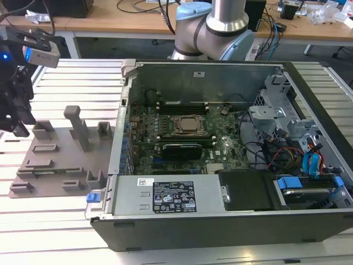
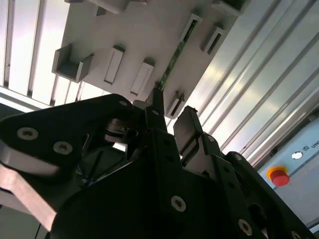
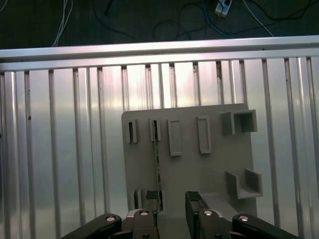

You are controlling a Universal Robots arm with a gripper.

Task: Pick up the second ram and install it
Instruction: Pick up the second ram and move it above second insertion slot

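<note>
Presently one second ram (image 3: 158, 167) counted: a thin green stick standing on edge in the gray fixture plate (image 3: 209, 169), which lies on the slatted aluminum table (image 3: 60, 149) outside the case. In the first wrist view the plate carries four slot holders (image 3: 175, 137) in a row and two box-shaped holders (image 3: 244, 122).

One gripper (image 3: 172, 204), two fingers, jaws spread and gripping nothing. It hangs over the plate. The stick's near end only lines up with one finger (image 3: 149, 201) in the wrist views; the fingers are well above it, not touching.

One arm (image 1: 220, 25) rises behind the open computer case (image 1: 209, 221). Inside the case are one CPU socket (image 1: 189, 125) and one black card (image 1: 179, 150). One red button (image 2: 279, 177) sits beyond the table edge.
</note>
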